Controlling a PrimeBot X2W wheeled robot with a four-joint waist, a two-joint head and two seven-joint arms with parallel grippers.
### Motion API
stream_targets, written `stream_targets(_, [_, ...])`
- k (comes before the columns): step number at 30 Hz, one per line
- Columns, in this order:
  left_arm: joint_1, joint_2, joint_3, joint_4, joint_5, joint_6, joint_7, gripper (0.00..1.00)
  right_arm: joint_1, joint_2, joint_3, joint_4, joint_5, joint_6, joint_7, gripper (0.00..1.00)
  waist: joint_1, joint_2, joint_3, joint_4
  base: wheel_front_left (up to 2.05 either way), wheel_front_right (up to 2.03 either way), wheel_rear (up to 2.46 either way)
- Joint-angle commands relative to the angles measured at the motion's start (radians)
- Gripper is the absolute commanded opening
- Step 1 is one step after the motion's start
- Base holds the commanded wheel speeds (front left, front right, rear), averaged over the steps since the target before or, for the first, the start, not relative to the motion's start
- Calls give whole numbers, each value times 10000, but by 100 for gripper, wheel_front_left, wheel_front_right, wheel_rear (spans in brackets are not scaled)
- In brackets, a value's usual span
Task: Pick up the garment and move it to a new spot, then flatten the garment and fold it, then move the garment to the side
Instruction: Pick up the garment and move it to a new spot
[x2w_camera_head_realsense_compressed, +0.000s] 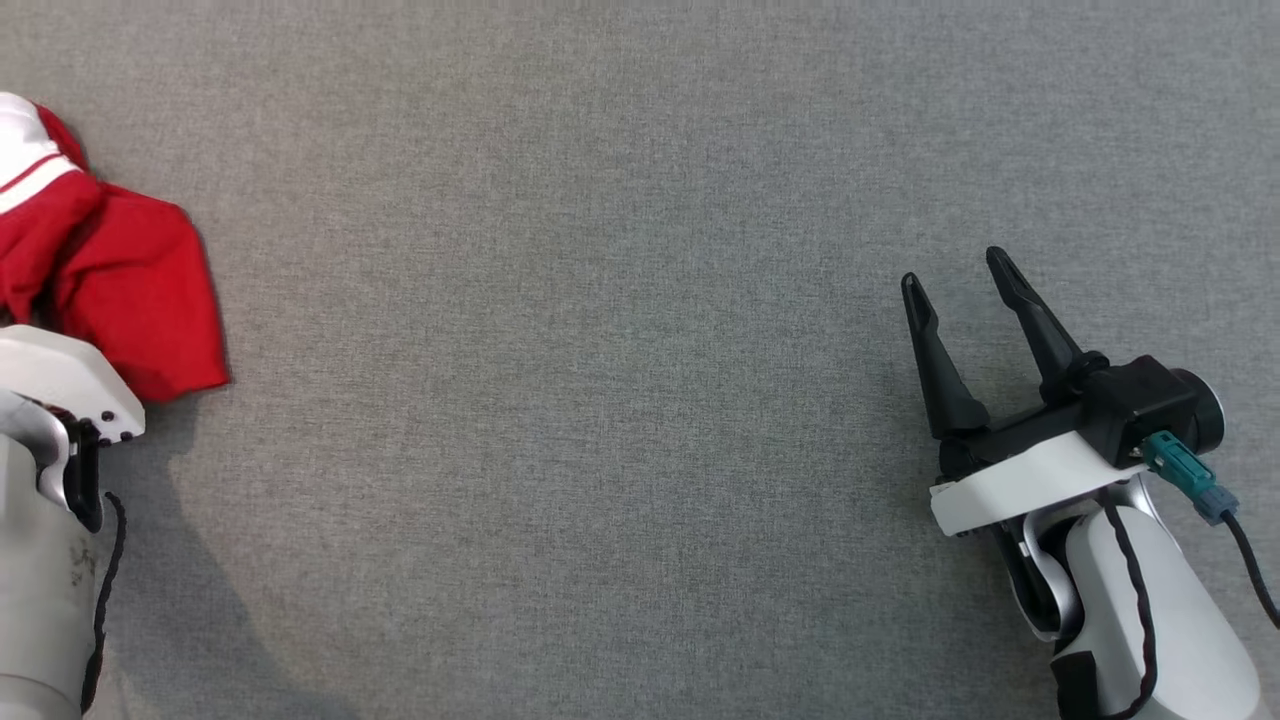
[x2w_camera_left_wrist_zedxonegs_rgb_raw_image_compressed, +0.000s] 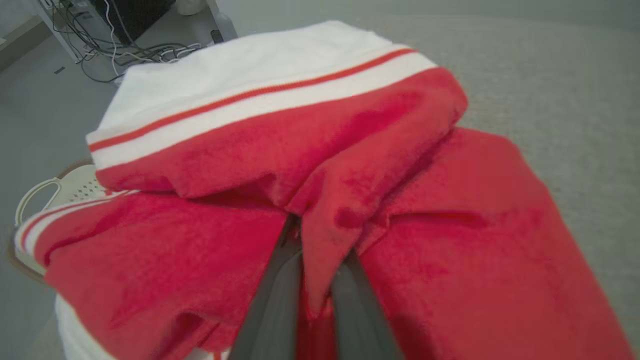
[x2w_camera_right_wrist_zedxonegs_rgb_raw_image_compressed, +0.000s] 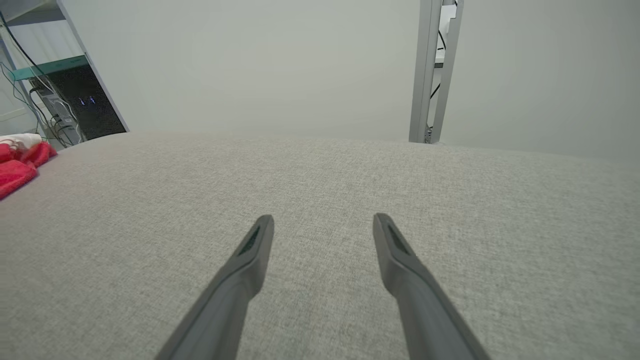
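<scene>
Red-and-white garment (x2w_camera_head_realsense_compressed: 110, 290), bunched in a heap at the far left edge of a grey fabric-covered surface (x2w_camera_head_realsense_compressed: 600, 400). The left hand (x2w_camera_left_wrist_zedxonegs_rgb_raw_image_compressed: 320, 240) has its two dark fingers pinched shut on a raised fold of the red cloth. The right hand (x2w_camera_head_realsense_compressed: 952, 268) hovers wide open and empty, well apart at the lower right. Best to lift straight up until the cloth hangs free, then carry it toward the middle; so thin a pinch could slip

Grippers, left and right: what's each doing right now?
Left gripper: closed on a fold of the red and white garment.
Right gripper: open, holding nothing.
</scene>
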Motion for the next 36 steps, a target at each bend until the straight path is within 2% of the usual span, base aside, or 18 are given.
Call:
stream_targets(1, [-309,63,-152,-156,184,-156,-149,0,36,11,-47,25,45,-3,4,100,0,0,-180,-14,0,0,0])
stream_targets(4, [-437,-98,-463,-502,340,-414,-298,0,179,137,-74,107,113,-3,4,100,0,0,-512,-26,0,0,0])
stream_targets(7, [-557,-501,-665,-1241,409,-512,-328,0,296,229,-159,194,225,-3,4,100,0,0,-865,-70,0,0,0])
stream_targets(16, [45,-2243,-1795,-3032,869,-564,-330,0,612,383,-376,503,571,-3,4,100,0,0,-1748,-681,0,0,0])
stream_targets(20, [393,-2569,-2773,-3499,814,-787,-330,0,746,403,-394,555,790,-3,4,100,0,0,-1995,-1112,0,0,0])
stream_targets(24, [905,-2625,-4761,-4245,-631,-944,-331,0,796,400,-383,571,1017,-3,4,100,0,0,-2127,-1649,0,0,0])
stream_targets(27, [1245,-2602,-6258,-4920,-1653,-692,-332,0,874,401,-403,535,1100,-1,4,100,0,0,-2177,-1976,0,0,0])
stream_targets(31, [1446,-2597,-7919,-5579,-2612,25,-331,0,928,404,-351,534,1181,-1,4,100,0,0,-2211,-2329,0,0,0])
stream_targets(32, [1446,-2597,-7919,-5579,-2612,25,-331,0,928,404,-351,534,1181,-1,4,100,0,0,-2211,-2329,0,0,0])
stream_targets(35, [1378,-2588,-8684,-5552,-2954,607,-331,0,883,409,-253,525,1248,-1,4,100,0,0,-2187,-2523,0,0,0])
stream_targets(36, [1356,-2593,-8851,-5508,-3023,738,-332,41,874,406,-239,515,1252,-1,4,100,0,0,-2180,-2564,0,0,0])
